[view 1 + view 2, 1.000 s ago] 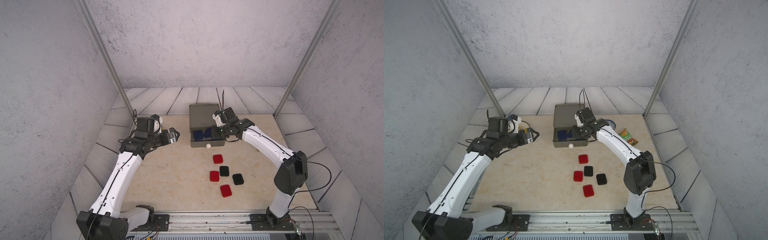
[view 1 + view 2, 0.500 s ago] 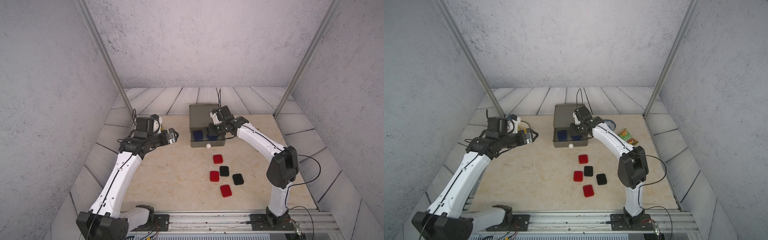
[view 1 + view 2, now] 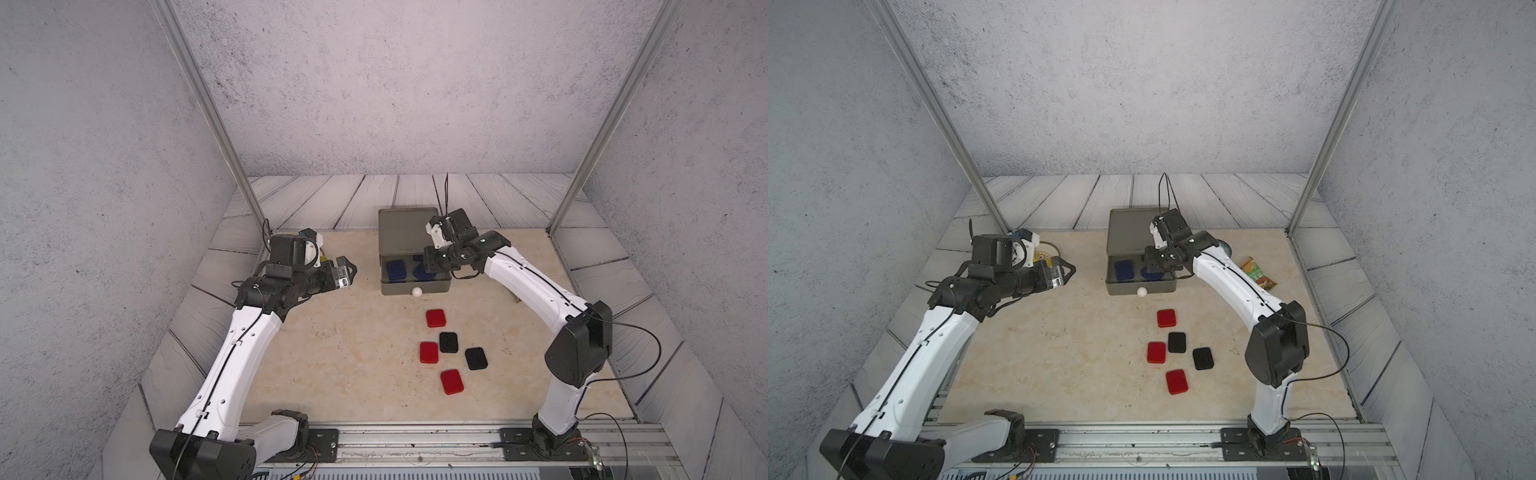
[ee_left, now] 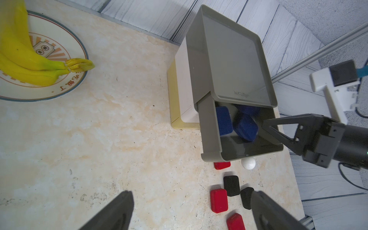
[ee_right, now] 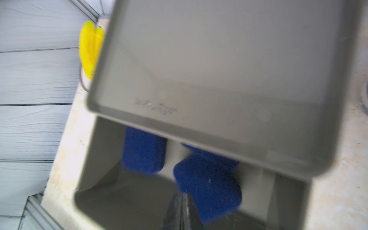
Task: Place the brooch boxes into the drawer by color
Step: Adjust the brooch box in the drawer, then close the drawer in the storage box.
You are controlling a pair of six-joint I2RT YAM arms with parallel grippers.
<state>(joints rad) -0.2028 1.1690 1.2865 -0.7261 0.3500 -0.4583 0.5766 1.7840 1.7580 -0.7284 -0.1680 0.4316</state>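
The drawer (image 3: 405,232) stands at the back with its grey top tier (image 4: 211,139) pulled out. Three navy brooch boxes lie inside, two flat (image 3: 395,269) (image 4: 248,109) and one tilted (image 5: 211,185). My right gripper (image 3: 430,264) (image 5: 182,197) is shut, with nothing between its fingers, and its tips are above that tier. My left gripper (image 3: 351,272) (image 4: 192,196) hangs open above the table, left of the drawer. Three red boxes (image 3: 435,318) (image 3: 428,352) (image 3: 451,381) and two black ones (image 3: 449,342) (image 3: 476,358) lie in front.
A plate (image 4: 79,43) with bananas (image 4: 20,59) sits at the back left, under my left arm. A snack packet (image 3: 1258,274) lies right of the drawer, behind my right arm. The tier's white knob (image 3: 417,292) sticks out toward the loose boxes.
My right gripper is still over the tier's inside, and its elbow is in about the same place. The left arm has stayed put.
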